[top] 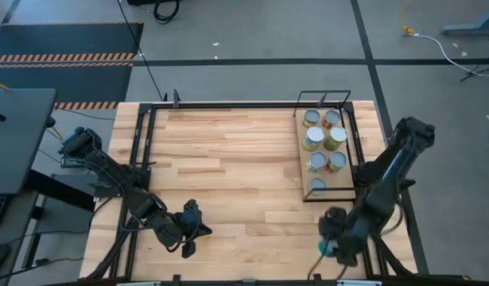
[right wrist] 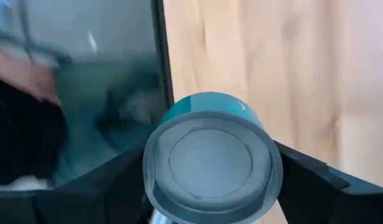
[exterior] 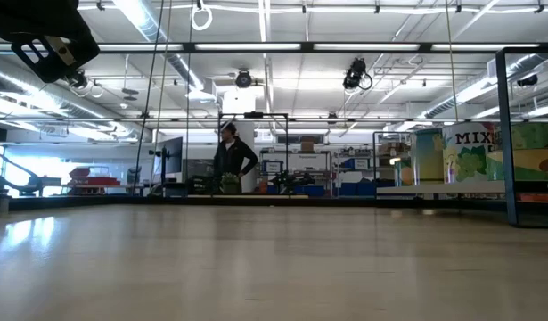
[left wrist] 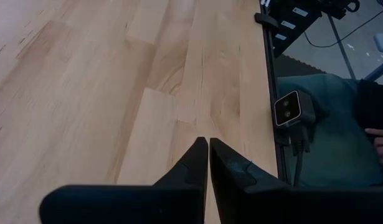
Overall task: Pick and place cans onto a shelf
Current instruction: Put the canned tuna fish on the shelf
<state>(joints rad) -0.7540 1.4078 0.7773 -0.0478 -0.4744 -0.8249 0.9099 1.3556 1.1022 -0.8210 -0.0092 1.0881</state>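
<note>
Gripping a teal can [right wrist: 211, 163] near the table's front edge, the right gripper [top: 333, 241] sat nearest the shelf [top: 301, 163], which lay straight behind it; the left gripper [left wrist: 208, 163], closed and empty, waited well apart.

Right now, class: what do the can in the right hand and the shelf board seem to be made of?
Can: probably metal; its dull grey ridged end suggests that, with a teal side label. Shelf: looks like brown wood, matte, in a thin black wire frame. Right hand grips the can.

My tabletop [top: 228, 159] is pale smooth planked wood, the shelf [top: 345, 184] darker wood in black wire, and the can [right wrist: 213, 165] has a dull grey metal top.
</note>
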